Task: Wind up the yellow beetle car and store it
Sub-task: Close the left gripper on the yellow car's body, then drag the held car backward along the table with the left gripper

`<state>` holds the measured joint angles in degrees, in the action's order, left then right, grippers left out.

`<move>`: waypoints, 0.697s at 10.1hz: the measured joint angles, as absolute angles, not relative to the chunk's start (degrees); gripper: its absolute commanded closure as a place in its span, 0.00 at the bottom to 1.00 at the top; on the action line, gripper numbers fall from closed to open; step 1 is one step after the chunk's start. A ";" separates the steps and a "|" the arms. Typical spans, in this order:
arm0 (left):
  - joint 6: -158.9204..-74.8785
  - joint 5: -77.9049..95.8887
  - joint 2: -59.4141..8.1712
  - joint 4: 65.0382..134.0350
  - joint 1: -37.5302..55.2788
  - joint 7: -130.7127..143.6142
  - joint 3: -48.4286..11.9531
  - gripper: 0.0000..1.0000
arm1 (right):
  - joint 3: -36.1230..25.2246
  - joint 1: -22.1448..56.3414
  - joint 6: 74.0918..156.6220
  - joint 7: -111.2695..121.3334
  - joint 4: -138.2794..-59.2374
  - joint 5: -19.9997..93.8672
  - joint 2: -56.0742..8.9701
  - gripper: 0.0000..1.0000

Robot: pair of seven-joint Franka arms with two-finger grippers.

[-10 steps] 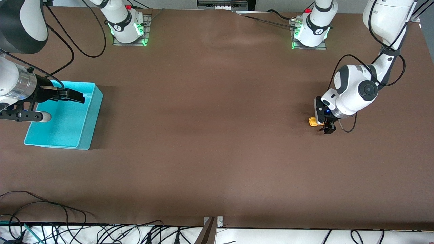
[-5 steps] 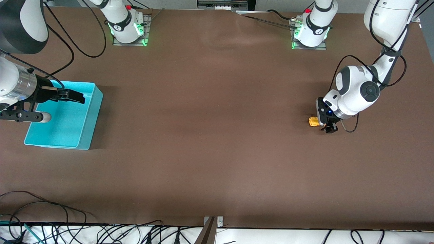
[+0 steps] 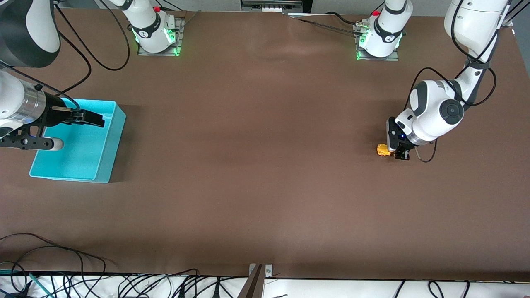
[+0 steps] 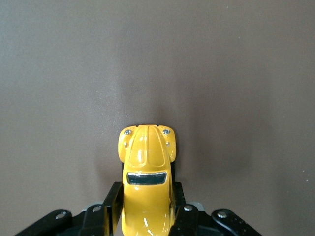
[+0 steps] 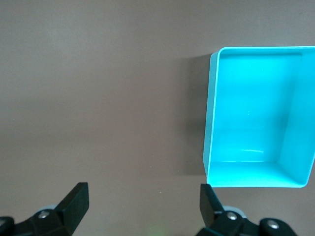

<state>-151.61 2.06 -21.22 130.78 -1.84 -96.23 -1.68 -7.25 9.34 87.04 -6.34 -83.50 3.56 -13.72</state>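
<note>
Brown matting covers the table (image 3: 256,174) from edge to edge. Along the edge nearest the front camera you see black cables (image 3: 124,285) and a small metal bracket (image 3: 258,271).

Moving up the table, locate the teal bin (image 3: 109,140) at the right arm's end; its open inside shows in the right wrist view (image 5: 295,123). You find the right gripper (image 3: 89,118) held in the air over that bin, fingers (image 5: 74,204) spread wide apart with nothing between them. This arm waits.

At the left arm's end, locate the yellow beetle car (image 3: 383,150) standing on the matting, about level with the bin in depth. You see the left gripper (image 3: 401,154) lowered to the table there, its fingers (image 4: 114,204) closed against both flanks of the yellow beetle car (image 4: 146,172), gripping the rear part of the body. The rounded hood and headlights project clear of the fingertips, and the wheels rest on the matting.

Farthest from the camera, note the two arm bases (image 3: 155,35), each showing green lights.
</note>
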 measured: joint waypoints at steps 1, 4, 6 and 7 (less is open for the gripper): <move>-151.61 2.06 -21.24 130.78 -1.84 -96.60 -1.68 1.00 | -7.25 9.34 87.07 -6.34 -83.51 3.56 -13.75 0.00; -151.62 2.06 -21.33 130.77 -1.87 -96.83 -1.63 1.00 | -7.25 9.34 87.09 -6.34 -83.54 3.56 -13.77 0.00; -151.62 2.06 -21.35 130.75 -2.43 -96.91 -1.48 1.00 | -7.25 9.34 87.10 -6.34 -83.54 3.56 -13.78 0.00; -151.62 2.06 -21.38 130.70 -2.97 -97.43 -1.48 1.00 | -7.25 9.34 87.12 -6.34 -83.55 3.56 -13.79 0.00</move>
